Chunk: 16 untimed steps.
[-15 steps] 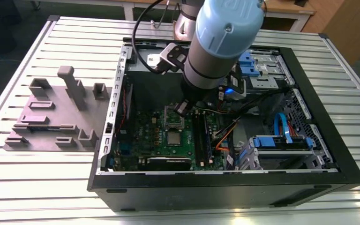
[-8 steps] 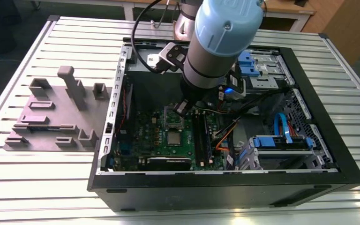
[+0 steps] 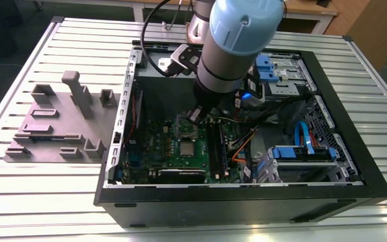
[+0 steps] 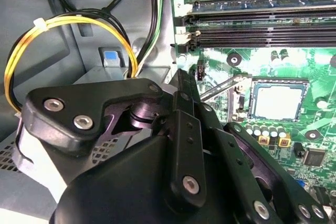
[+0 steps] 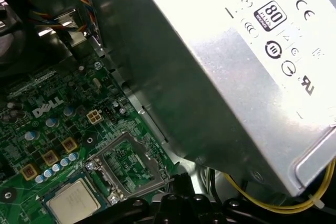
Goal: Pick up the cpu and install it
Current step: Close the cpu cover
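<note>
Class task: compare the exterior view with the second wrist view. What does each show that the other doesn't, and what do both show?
Exterior view alone: the open black computer case on the slatted metal table, and a grey plastic parts holder.
Second wrist view alone: a yellow looped cable tied in white.
Both: the green motherboard with the flat silver square cpu lying in its socket.

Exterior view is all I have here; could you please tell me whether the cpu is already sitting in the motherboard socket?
Observer: Yes. In both wrist views the cpu lies flat in its socket, with its silver top bare.
Operator: Thank you. Is the retention frame closed over it?
Observer: No. In the first wrist view the metal frame is swung open beside the cpu.
Operator: And is the gripper touching it?
Observer: No. In the second wrist view the gripper is apart from the cpu.
</note>
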Tool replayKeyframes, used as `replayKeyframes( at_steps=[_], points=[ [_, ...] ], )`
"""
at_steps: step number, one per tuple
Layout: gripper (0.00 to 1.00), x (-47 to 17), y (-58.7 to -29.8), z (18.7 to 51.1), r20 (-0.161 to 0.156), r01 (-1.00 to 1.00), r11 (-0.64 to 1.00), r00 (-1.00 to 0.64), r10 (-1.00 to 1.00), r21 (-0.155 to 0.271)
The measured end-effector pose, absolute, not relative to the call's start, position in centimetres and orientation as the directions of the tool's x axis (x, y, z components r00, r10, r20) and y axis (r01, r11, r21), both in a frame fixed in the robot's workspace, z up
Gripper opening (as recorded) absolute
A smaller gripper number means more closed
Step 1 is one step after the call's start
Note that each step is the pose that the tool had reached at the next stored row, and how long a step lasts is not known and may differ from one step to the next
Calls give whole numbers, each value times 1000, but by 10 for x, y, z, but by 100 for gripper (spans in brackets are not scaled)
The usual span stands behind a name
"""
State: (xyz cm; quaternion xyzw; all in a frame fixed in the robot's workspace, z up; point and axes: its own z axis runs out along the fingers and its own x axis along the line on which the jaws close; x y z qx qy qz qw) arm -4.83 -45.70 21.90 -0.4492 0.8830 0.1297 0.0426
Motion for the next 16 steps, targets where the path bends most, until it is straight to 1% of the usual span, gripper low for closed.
replayKeyframes(
  at_steps=[16],
  points=[
    [11, -49, -457, 227, -165, -804, 569, -593, -788, 172]
  ],
)
